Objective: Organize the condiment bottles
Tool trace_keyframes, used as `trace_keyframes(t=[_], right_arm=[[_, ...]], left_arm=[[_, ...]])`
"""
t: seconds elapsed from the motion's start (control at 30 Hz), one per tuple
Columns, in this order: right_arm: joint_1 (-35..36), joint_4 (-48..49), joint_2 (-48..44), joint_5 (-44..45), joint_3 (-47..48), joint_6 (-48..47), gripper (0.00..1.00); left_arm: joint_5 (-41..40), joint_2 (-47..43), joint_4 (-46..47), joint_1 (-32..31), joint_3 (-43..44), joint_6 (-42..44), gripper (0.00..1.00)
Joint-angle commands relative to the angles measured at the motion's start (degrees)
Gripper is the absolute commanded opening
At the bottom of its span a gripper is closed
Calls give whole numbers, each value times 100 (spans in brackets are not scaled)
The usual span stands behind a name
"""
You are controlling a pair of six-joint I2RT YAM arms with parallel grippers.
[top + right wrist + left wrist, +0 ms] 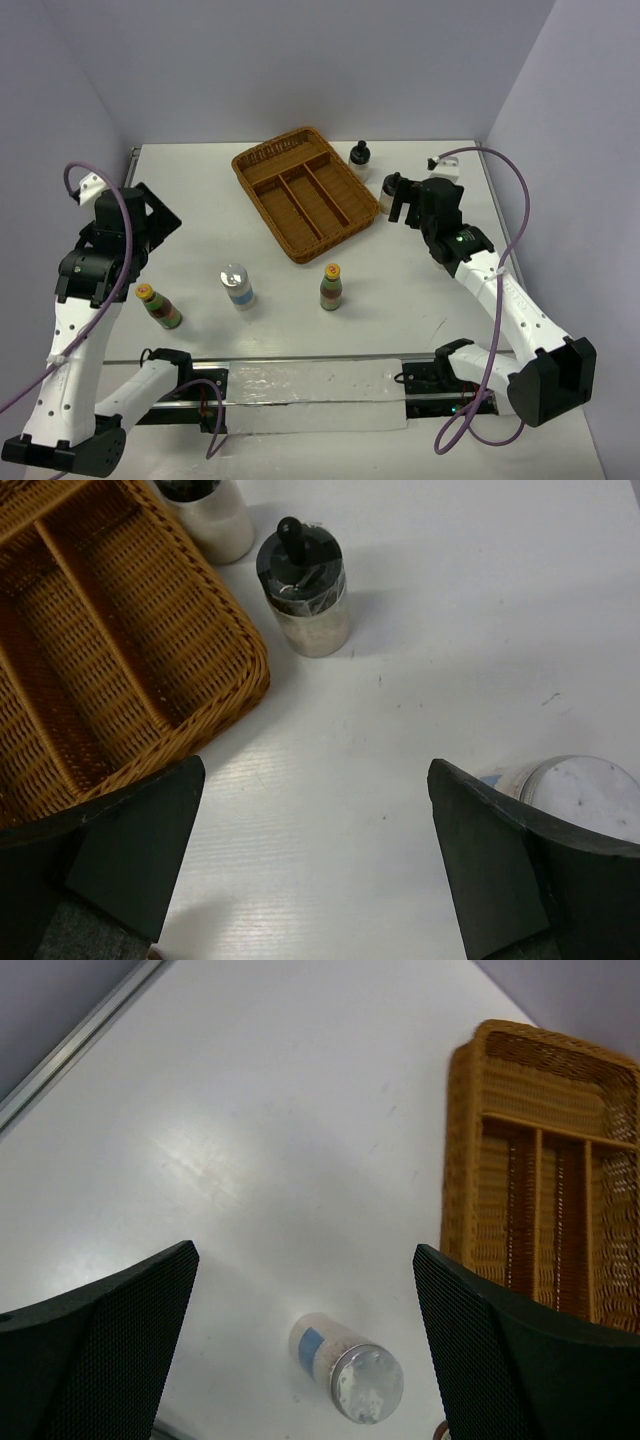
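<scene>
A white bottle with a blue label and silver cap (236,287) stands at front centre; the left wrist view shows it (345,1365) below and between my open fingers. Two slim yellow-capped bottles stand at front left (158,306) and front centre (331,287). One squat black-capped bottle (360,158) stands by the wicker tray's (305,190) far right side. Another (303,590) stands ahead of my open right gripper (315,770), which hovers by the tray's right corner (398,200). A second white silver-capped bottle (580,795) sits behind its right finger. My left gripper (303,1260) is open, raised at left (155,215).
The wicker tray has three long compartments and one cross compartment, all with nothing in them. Walls close the table at the back and both sides. A clear plastic strip (310,395) lies along the near edge between the arm bases.
</scene>
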Motion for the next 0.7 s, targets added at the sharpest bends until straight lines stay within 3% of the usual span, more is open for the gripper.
trace_keyframes(t=[0.0, 0.17, 0.37, 0.67], right_arm=[[42, 351, 19, -235, -88, -8, 100], [33, 390, 31, -327, -125, -8, 100], [37, 386, -5, -307, -110, -8, 100], [38, 378, 35, -366, -63, -8, 100]], left_arm=[[-684, -168, -1226, 1, 268, -1211, 96], [-1099, -195, -2198, 1, 157, -2024, 93], [-927, -485, -2194, 10, -601, -2532, 93], [-964, -593, -2194, 23, -1002, -2867, 92]])
